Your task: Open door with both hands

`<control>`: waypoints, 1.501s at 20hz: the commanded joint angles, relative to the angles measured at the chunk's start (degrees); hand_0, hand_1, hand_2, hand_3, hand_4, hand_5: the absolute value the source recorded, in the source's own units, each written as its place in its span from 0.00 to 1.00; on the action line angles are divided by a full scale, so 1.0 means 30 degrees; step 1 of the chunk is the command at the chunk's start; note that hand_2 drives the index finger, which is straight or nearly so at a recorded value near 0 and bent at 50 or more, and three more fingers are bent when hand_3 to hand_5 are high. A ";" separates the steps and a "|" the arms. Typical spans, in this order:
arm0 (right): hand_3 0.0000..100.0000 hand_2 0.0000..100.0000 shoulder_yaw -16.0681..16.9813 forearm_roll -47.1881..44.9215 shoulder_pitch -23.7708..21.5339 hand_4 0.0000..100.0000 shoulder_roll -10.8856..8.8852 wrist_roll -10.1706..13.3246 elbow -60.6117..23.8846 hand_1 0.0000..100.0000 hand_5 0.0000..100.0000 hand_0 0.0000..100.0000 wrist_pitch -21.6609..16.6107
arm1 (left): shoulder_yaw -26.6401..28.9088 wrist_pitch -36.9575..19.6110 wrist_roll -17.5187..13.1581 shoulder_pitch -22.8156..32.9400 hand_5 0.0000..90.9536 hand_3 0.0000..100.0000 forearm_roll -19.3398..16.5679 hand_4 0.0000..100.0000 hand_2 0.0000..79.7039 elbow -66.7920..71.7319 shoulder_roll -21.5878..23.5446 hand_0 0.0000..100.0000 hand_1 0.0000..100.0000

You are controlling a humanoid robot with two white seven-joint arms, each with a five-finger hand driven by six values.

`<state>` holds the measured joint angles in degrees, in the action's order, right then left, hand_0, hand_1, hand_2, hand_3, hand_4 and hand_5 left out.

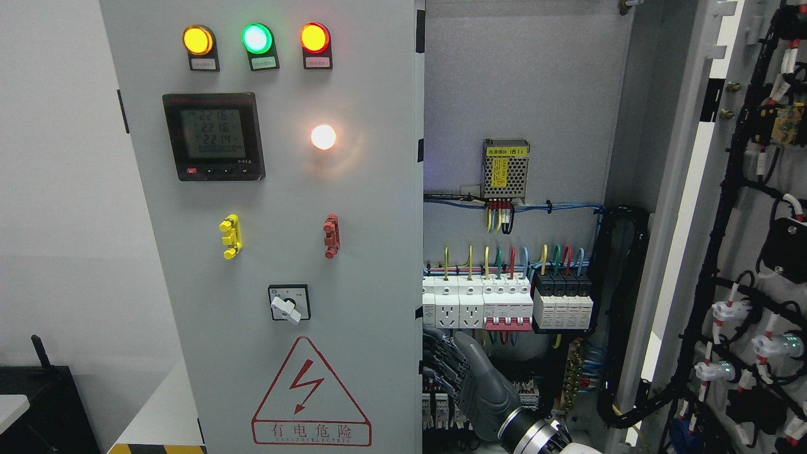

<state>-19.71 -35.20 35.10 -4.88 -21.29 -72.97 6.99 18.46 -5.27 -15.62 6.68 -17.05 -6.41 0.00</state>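
Cabinet backplate [536,94] – carries pwr supply [505,162], breaker row [504,306], wiring [542,207].

The scene is evenly and brightly lit. Strong glow is given off by the round white indicator lamp [323,137] on the grey metal cabinet door [277,252], where a soft halo is cast. The yellow, green and red lamps above are slightly overexposed. The lower cabinet interior is shadowed. Focus is sharp throughout.
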 commanded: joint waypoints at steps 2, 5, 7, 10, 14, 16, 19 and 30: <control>0.00 0.00 -0.0081 -0.0833 0.0019 0.00 0.0017 0.0005 0.0184 0.00 0.00 0.38 -0.0016 | 0.0029 0.0000 0.0050 0.0000 0.00 0.00 -0.0002 0.00 0.00 0.0000 -0.0644 0.00 0.00; 0.00 0.00 -0.0198 -0.1069 0.0019 0.00 0.0017 -0.0023 0.0184 0.00 0.00 0.38 -0.0016 | 0.0000 0.0000 0.0050 0.0000 0.00 0.00 -0.0002 0.00 0.00 0.0000 -0.0644 0.00 0.00; 0.00 0.00 -0.0198 -0.1069 0.0019 0.00 0.0017 -0.0053 0.0125 0.00 0.00 0.38 -0.0016 | 0.0000 0.0000 0.0050 0.0000 0.00 0.00 0.0027 0.00 0.00 0.0000 -0.0644 0.00 0.00; 0.00 0.00 -0.0315 -0.1069 0.0019 0.00 0.0017 -0.0725 0.0096 0.00 0.00 0.38 -0.0016 | 0.0000 0.0000 0.0050 0.0000 0.00 0.00 -0.0002 0.00 0.00 0.0000 -0.0644 0.00 0.00; 0.00 0.00 -0.0315 -0.1069 0.0048 0.00 0.0017 -0.0815 0.0125 0.00 0.00 0.38 -0.0016 | 0.0000 0.0000 0.0050 0.0000 0.00 0.00 -0.0002 0.00 0.00 0.0000 -0.0644 0.00 0.00; 0.00 0.00 -0.0315 -0.1069 0.0077 0.00 -0.0012 -0.0844 0.0125 0.00 0.00 0.38 -0.0016 | 0.0000 0.0000 0.0050 0.0000 0.00 0.00 -0.0002 0.00 0.00 0.0000 -0.0644 0.00 0.00; 0.00 0.00 -0.0345 -0.1069 0.0195 0.00 -0.0012 -0.1048 0.0184 0.00 0.00 0.38 -0.0016 | 0.0000 0.0000 0.0050 0.0000 0.00 0.00 -0.0002 0.00 0.00 0.0000 -0.0644 0.00 0.00; 0.00 0.00 -0.0403 -0.1069 0.0253 0.00 0.0017 -0.1635 0.0243 0.00 0.00 0.38 0.0013 | 0.0000 0.0000 0.0050 0.0000 0.00 0.00 -0.0002 0.00 0.00 0.0000 -0.0644 0.00 0.00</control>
<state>-20.72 -38.41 35.71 -4.86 -26.44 -72.43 6.97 18.46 -5.27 -15.47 6.68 -17.05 -6.41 0.00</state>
